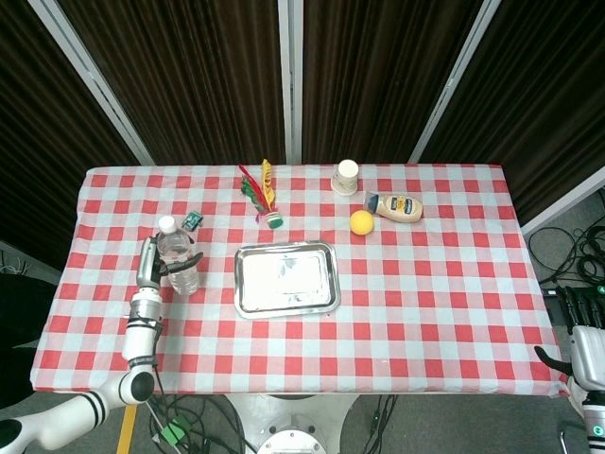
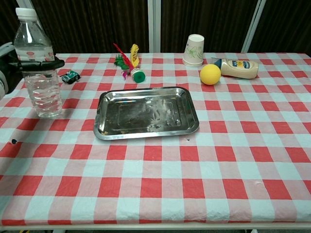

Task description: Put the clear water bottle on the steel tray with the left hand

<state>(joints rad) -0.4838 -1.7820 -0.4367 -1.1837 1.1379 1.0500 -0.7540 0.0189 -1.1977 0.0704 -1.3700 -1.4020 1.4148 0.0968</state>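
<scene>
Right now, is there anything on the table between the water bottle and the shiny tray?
No. In the chest view only bare checkered cloth lies between the water bottle, held by the left hand, and the steel tray.
</scene>
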